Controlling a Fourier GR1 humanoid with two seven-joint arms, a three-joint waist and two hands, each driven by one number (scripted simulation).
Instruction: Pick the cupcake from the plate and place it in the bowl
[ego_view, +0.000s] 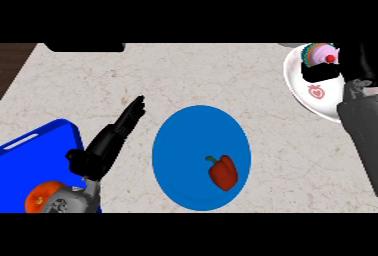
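Blue bowl (181, 150) with red pepper (223, 172); straight-fingered left robot hand (111, 140); right robot hand (325, 70) clamped on cupcake (322, 53) over white plate (310, 95).

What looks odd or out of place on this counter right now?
Little stands out. The cupcake is on the white plate at the far right, under the right robot hand. A red pepper lies in the blue bowl, where the cupcake should go.

I am looking down at a pale beige marble-patterned surface (88, 80) that is filling most of my view. A strip of dark brown wood (15, 60) is showing at the upper left corner, and even light is falling across the stone.
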